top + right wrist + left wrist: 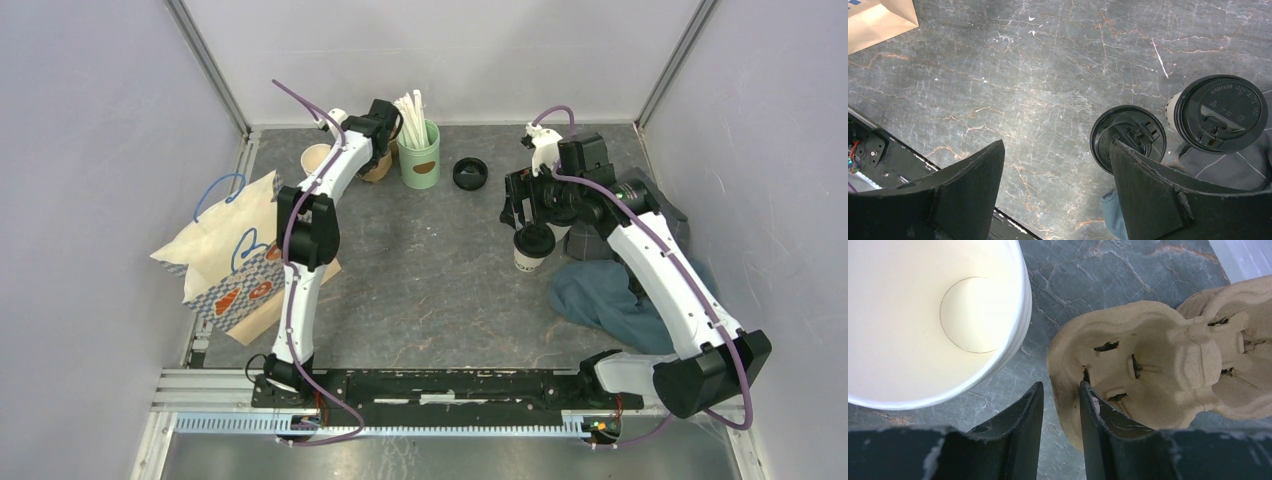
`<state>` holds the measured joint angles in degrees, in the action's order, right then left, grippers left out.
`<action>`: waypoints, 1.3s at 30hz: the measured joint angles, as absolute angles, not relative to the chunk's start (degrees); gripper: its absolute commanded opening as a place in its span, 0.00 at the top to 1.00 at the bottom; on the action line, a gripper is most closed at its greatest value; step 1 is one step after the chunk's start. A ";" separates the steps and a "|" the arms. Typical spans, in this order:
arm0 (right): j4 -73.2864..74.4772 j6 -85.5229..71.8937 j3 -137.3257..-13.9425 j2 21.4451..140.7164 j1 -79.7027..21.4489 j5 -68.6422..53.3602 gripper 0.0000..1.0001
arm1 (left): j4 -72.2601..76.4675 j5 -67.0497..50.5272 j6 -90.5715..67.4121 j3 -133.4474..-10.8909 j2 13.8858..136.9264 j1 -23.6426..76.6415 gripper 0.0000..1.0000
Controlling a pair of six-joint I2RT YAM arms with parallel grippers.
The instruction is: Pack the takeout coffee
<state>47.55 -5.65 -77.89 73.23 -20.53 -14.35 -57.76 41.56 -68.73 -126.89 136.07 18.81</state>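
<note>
Coffee (1128,136) (probably light, crushable, spill-prone) wants a gentle side grip below its rim; it stands well below the right pincer (1055,145), which gapes wide and empty.

The dark table (420,270) bears a paper bag (225,250), pulp carrier (1158,365), straw holder (419,155), loose lid (470,173), takeout coffee (532,246) and blue cloth (600,295).

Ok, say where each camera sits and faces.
Top external: above and behind, facing down at the table; left arm, right arm show.
Left wrist: faces down at white cup, pulp carrier; left claw shows.
Right wrist: faces down at takeout coffee, second lidded cup; right claw shows.
Top and right wrist share the paper bag.
</note>
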 measured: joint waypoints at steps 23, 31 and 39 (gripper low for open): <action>47.24 -5.65 -77.01 73.25 -20.53 -14.50 0.17 | -58.22 43.13 -68.03 -129.49 136.35 18.81 0.62; 47.24 -5.65 -77.01 73.25 -20.53 -14.50 0.17 | -58.26 43.16 -68.01 -129.49 136.88 18.81 0.64; 47.24 -5.65 -76.99 73.25 -20.53 -14.50 0.17 | -58.30 43.16 -68.01 -129.49 138.34 18.81 0.71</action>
<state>47.24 -5.65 -76.99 73.25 -20.53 -14.50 -58.30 43.16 -68.01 -129.49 138.34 18.81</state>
